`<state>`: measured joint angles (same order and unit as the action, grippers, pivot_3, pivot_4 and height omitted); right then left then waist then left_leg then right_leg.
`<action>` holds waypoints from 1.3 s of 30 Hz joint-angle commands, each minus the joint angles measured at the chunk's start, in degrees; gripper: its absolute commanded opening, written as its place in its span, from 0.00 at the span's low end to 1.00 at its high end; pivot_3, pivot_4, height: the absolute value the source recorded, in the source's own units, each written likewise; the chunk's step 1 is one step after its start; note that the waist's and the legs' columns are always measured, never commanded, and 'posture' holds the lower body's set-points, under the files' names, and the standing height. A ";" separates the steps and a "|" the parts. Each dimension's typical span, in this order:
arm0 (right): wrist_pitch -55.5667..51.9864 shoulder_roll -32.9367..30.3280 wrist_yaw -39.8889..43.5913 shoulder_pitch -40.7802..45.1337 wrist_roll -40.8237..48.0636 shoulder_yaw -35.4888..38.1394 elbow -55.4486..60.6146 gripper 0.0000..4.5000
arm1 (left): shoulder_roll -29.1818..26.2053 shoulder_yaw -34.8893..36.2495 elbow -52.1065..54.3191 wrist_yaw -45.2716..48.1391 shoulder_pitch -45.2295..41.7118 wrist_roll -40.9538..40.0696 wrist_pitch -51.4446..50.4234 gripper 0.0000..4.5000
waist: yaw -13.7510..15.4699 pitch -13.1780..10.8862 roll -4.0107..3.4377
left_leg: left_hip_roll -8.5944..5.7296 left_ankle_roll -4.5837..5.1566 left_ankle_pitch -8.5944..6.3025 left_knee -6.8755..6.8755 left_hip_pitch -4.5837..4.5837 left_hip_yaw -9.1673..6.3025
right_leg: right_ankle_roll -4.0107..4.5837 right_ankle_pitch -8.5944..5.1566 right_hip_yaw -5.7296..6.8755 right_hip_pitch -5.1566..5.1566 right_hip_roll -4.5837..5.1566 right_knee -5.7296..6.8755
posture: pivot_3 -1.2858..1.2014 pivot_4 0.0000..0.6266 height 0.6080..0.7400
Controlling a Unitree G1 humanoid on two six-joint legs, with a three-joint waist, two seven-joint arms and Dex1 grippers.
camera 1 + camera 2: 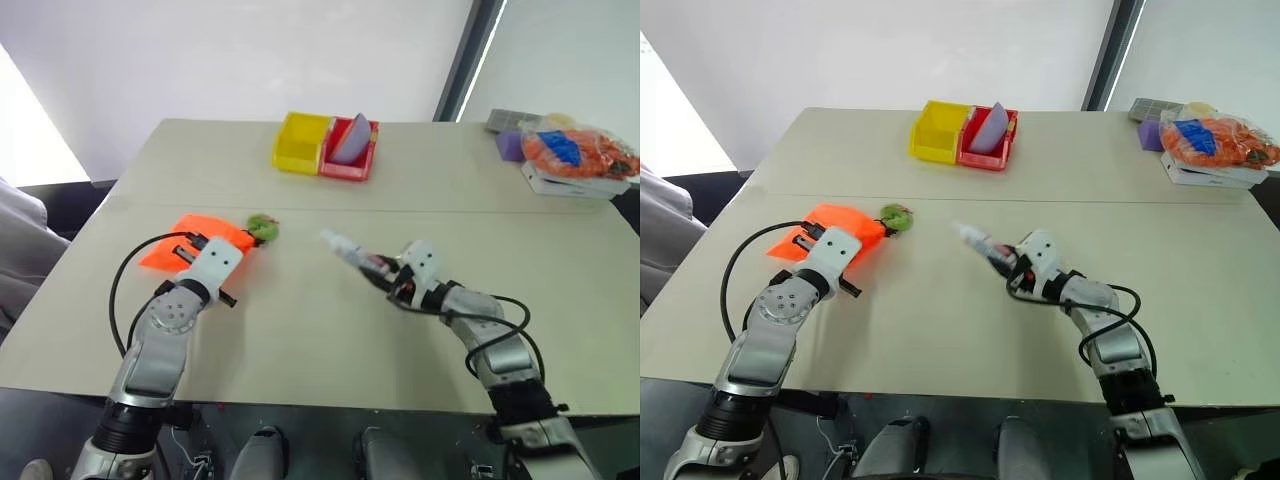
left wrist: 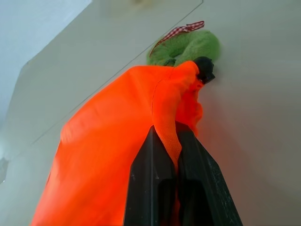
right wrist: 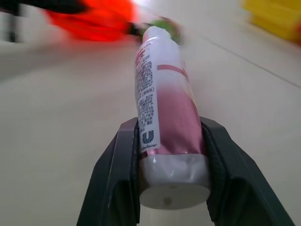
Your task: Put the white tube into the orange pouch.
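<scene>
The orange pouch [image 1: 190, 235] lies on the table at the left, a round green plush thing by its cord end. My left gripper [image 2: 165, 134] is shut on a fold of the pouch's fabric [image 2: 117, 155] near its mouth. Right of centre, my right gripper [image 3: 170, 141] is shut on the flat end of the white tube [image 3: 162, 108]. The tube [image 1: 345, 248] sticks out toward the pouch, a little above the table, with a clear gap of tabletop between them. Its label is pink and white.
A yellow bin [image 1: 300, 142] and a red bin [image 1: 352, 150] stand side by side at the table's far middle. At the far right corner an orange mesh bag [image 1: 580, 150] rests on a white box, beside a purple block [image 1: 508, 145].
</scene>
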<state>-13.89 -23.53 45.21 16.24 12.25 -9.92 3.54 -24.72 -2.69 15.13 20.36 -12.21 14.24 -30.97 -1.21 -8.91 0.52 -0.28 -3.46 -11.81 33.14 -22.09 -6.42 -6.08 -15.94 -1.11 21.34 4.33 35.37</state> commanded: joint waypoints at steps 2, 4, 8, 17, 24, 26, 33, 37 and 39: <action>-2.00 2.39 -0.96 2.51 -2.41 -5.27 4.09 0.28 | -0.54 0.33 2.79 0.43 -0.88 -0.72 0.83 0.00 | 0.25 0.00 0.01 | 0.00 0.00 0.00 0.02 0.00 -0.02 | 0.15 -0.08 0.01 -0.01 0.00 0.00 | 0.52 0.24 0.88; -2.75 4.89 -2.61 4.21 -3.44 -6.75 2.58 0.28 | -0.57 0.16 3.73 0.75 -0.60 -0.93 0.74 0.00 | 0.30 0.00 0.02 | 0.00 -0.01 0.00 0.05 -0.01 -0.02 | 0.18 -0.06 0.00 0.00 0.00 0.00 | 0.52 0.24 0.88; -1.69 7.47 -3.76 6.31 -5.91 -9.02 -1.02 0.28 | -0.61 -0.21 5.93 1.31 0.26 -1.28 0.18 0.00 | 0.45 0.01 0.04 | 0.00 -0.03 0.02 0.05 -0.02 -0.02 | 0.18 -0.05 0.01 0.00 0.00 -0.01 | 0.52 0.24 0.88; 1.28 11.60 -3.32 11.28 -7.53 -10.59 -6.60 0.28 | -0.59 -2.69 11.18 4.43 2.12 -2.24 -1.31 0.00 | 0.21 0.01 0.04 | 0.00 -0.03 0.02 0.03 -0.06 -0.03 | 0.15 -0.05 0.02 0.04 -0.01 -0.01 | 0.52 0.24 0.88; 2.89 13.54 -2.52 13.50 -8.38 -11.83 -8.67 0.28 | -1.51 -5.01 13.85 7.66 3.52 -3.84 -2.75 0.00 | 0.20 0.01 0.03 | 0.00 -0.03 0.02 0.03 -0.04 -0.04 | 0.16 -0.06 0.01 0.03 -0.01 -0.01 | 0.52 0.24 0.88; 3.31 14.61 -2.83 14.25 -9.03 -12.35 -9.53 0.28 | -1.38 -5.81 14.65 8.51 3.78 -4.40 -3.08 0.00 | 0.18 0.01 0.03 | 0.00 -0.03 0.02 0.03 -0.04 -0.04 | 0.17 -0.06 0.01 0.04 -0.01 0.00 | 0.52 0.24 0.88; 6.04 17.52 -2.57 17.12 -10.84 -13.37 -13.20 0.28 | -2.85 -7.46 16.28 12.97 3.27 -7.32 -5.57 0.00 | 0.05 0.01 0.03 | 0.00 -0.03 0.02 0.02 -0.04 -0.04 | 0.18 -0.06 0.01 0.04 -0.03 0.01 | 0.52 0.24 0.88; 8.10 18.99 -1.44 19.59 -12.24 -14.92 -16.48 0.28 | -2.14 -7.56 17.85 13.68 2.97 -9.25 -6.87 0.00 | 0.04 0.00 0.03 | 0.00 -0.03 0.02 0.02 -0.04 -0.04 | 0.17 -0.06 0.01 0.05 -0.03 0.01 | 0.52 0.24 0.88; 9.04 20.19 -0.87 20.76 -13.13 -16.11 -18.78 0.28 | -2.31 -7.78 18.86 14.24 3.00 -10.11 -7.61 0.00 | 0.00 0.01 0.03 | 0.00 -0.03 0.02 0.02 -0.03 -0.04 | 0.17 -0.06 0.01 0.04 -0.03 0.01 | 0.52 0.24 0.88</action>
<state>-8.49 -5.80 43.83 34.03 -1.37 -25.37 -17.05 -26.97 -8.47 31.66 32.79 -9.35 6.10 -37.87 -1.20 -8.91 0.55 -0.28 -3.49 -11.80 33.16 -22.12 -6.46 -5.91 -15.99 -1.10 21.38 4.30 35.38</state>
